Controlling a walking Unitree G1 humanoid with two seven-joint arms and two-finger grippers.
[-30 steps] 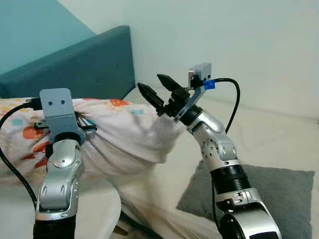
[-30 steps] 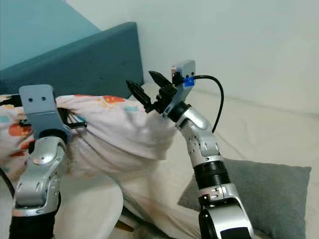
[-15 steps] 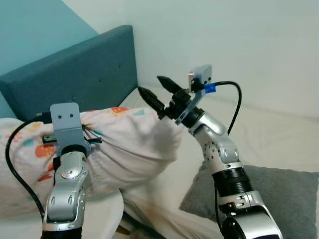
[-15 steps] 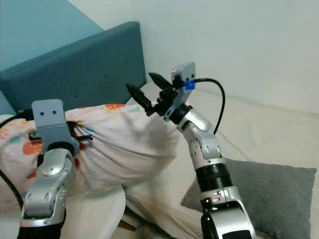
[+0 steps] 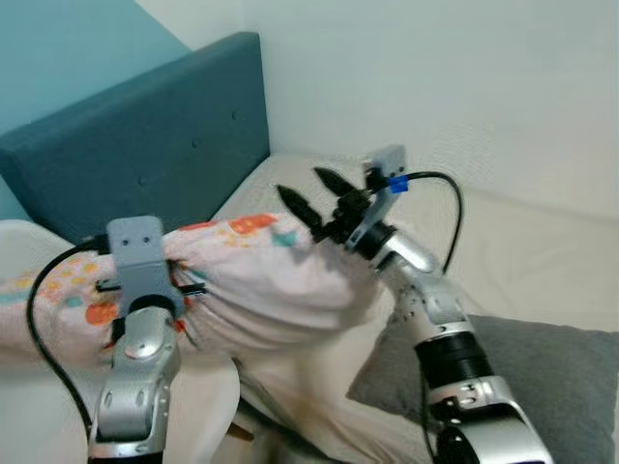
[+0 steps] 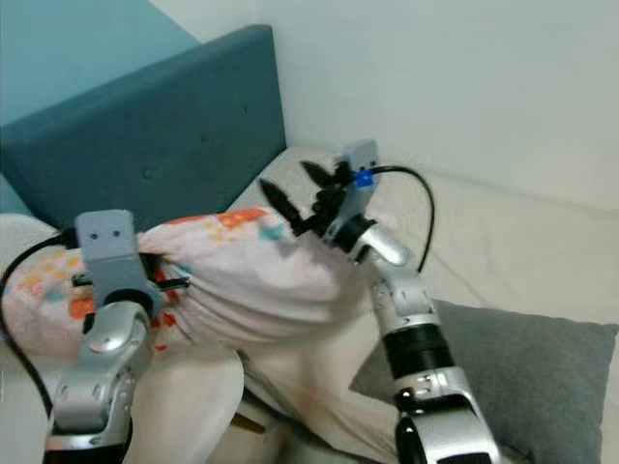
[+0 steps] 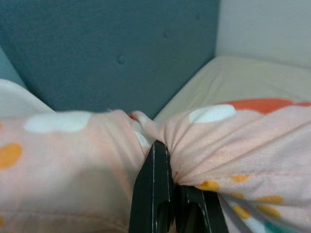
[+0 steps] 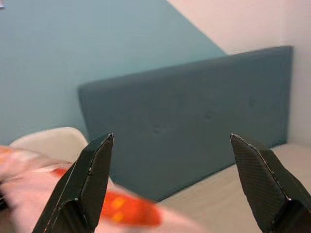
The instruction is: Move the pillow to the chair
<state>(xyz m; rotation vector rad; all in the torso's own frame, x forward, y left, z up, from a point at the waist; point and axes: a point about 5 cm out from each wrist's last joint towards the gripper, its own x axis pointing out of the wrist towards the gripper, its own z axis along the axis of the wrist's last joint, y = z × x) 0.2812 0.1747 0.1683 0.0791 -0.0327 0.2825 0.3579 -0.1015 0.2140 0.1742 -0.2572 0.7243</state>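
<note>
so the left gripper point(image 7: 165, 194) is pinched tight on a bunched fold of the patterned pillow point(image 5: 261, 280), and the pillow is up off the bed point(image 5: 542, 251), hanging between the two arms with its far end sagging over the white chair point(image 5: 208, 391) at the lower left. the right gripper point(image 5: 314, 198) sits at the pillow's other end with its fingers spread wide, tips just above the fabric and not holding anything. looks more like it's propping or steadying than gripping.

step-wise i'd say this is the carry phase: pillow's picked up and on its way to the chair, but not set down yet. next move probably needs the left arm to swing the bundle fully over the seat and lower it before letting go, and the right one to get out of the way so it doesn't drag the fabric back.

compared to a second ago, the whole view has shifted, so the camera has moved: the blue headboard point(image 5: 145, 145) sits higher and closer in frame. the pillow looks more stretched out and lower, less of a fat lump, and the right gripper has dropped with it. there's also a grey cushion point(image 5: 542, 377) lying on the bed by the right arm, untouched.
</note>
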